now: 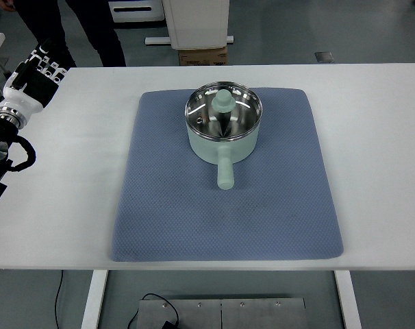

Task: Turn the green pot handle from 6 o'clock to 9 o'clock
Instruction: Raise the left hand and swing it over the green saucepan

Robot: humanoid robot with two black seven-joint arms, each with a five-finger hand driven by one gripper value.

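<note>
On blue mat (228, 205), unlabelled green pot (223, 133)

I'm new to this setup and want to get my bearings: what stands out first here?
A mint-green pot with a glass lid sits on a blue mat in mid-table, its handle pointing toward the camera. At the left edge, a white robot hand hovers well clear of it.

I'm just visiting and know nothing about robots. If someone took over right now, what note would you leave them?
Left hand: at the table's far left corner, fingers relaxed, holding nothing.
Right hand: not in view.
Green pot: lid on, sitting on the far half of the blue mat.
Pot handle: points toward the robot, at 6 o'clock.
Done: nothing yet.
Left: grasp the handle and turn it to 9 o'clock.
</note>
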